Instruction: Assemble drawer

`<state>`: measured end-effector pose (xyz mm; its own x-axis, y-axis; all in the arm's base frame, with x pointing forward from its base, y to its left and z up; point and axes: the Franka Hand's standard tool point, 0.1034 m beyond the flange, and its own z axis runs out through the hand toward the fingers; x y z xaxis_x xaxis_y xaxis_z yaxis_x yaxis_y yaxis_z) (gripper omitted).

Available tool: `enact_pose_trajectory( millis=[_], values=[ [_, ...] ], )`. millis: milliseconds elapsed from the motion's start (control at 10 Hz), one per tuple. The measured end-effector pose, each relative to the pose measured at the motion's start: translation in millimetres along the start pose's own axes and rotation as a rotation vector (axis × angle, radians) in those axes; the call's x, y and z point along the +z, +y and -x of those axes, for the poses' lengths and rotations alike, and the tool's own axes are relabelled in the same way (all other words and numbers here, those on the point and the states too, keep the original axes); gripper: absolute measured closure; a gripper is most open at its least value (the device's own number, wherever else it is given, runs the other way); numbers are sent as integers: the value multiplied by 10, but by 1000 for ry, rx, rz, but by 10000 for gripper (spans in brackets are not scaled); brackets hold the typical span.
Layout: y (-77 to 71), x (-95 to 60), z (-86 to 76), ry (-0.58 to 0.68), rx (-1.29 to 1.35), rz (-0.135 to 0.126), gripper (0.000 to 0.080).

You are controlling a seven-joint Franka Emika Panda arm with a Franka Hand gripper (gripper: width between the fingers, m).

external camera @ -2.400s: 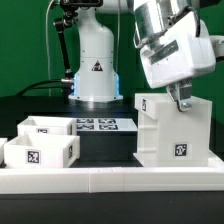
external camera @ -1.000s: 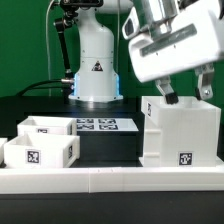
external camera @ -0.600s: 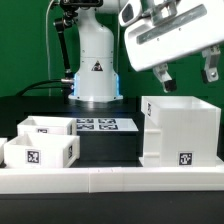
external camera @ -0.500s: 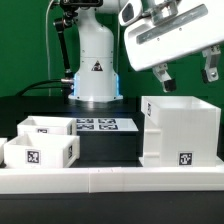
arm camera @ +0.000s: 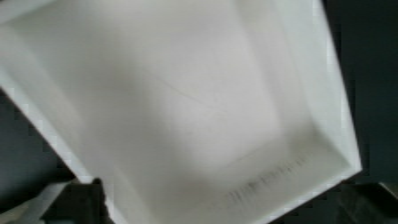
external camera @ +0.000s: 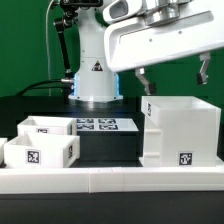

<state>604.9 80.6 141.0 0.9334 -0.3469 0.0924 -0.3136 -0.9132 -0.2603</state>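
The fingers point(external camera: 144, 80) are wide apart, holding nothing. They hang just above the big drawer box point(external camera: 182, 130) — open side up on the black worktop point(external camera: 110, 150). Two small trays point(external camera: 42, 150) sit close together.

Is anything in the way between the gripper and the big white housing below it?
Nothing visible. The open gripper hangs above the housing with only air between; the front tray and rear tray sit close together on the exterior view's left.

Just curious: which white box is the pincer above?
The big cube housing on the exterior view's right, directly under the pincer; both small trays sit far left.
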Motion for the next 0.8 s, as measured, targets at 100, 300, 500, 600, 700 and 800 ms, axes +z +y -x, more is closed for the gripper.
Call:
enact_pose_trajectory(
  millis=[100,300,500,600,700,800],
  values=[
    [5,4,0,0,-80,1,151],
    [133,-2,-32,0,-139,8,151],
    [574,-96,-123,7,-187,35,151],
    [746,-106,-140,7,-201,45,151],
    [979,-105,-151,7,-224,57,151],
    [1207,-95,-169,13,-230,71,151]
  ],
)
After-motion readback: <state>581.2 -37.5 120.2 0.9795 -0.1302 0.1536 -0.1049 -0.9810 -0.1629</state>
